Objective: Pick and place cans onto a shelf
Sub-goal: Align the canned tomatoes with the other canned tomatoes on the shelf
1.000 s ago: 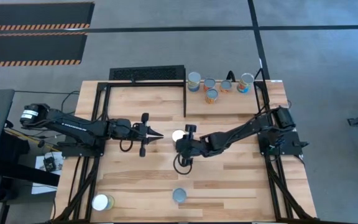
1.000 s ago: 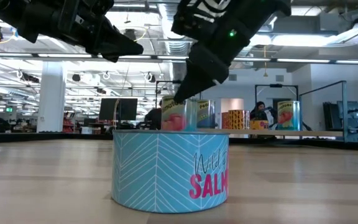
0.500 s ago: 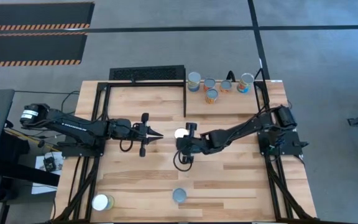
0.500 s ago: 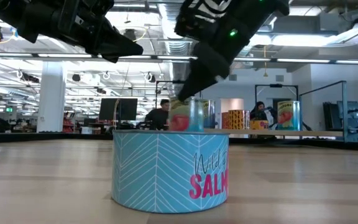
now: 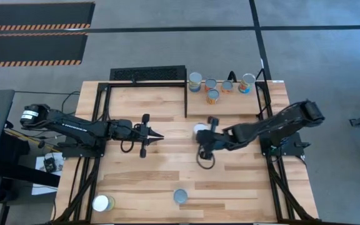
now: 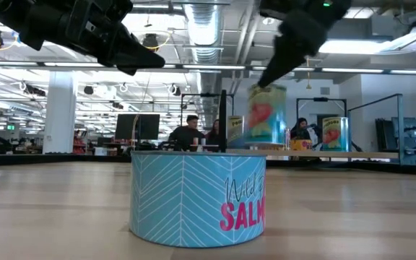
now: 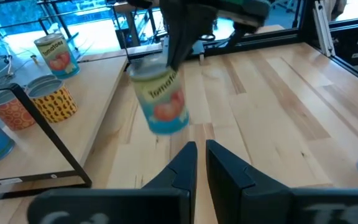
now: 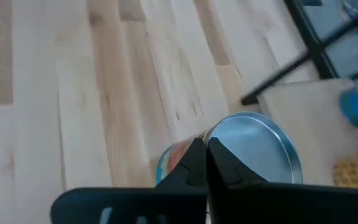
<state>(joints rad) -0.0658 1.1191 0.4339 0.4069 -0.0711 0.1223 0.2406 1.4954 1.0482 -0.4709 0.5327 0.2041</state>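
My right gripper (image 5: 200, 132) pinches the rim of a tomato can (image 6: 266, 114), clear of the bench (image 5: 242, 181), axis near upright, silver top up. My left gripper (image 5: 160, 135), nearly closed and empty, waits at nine o'clock.

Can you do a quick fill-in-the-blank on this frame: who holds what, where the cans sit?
1. The right gripper is shut on a ____ can, lifted off the tabletop.
2. The left gripper hovers over the table, holding ____.
3. The shelf carries ____ cans at its back edge.
4. The wide tin nearest the low camera reads "____" in pink letters.

Missing words: tomato; nothing; five; SALM
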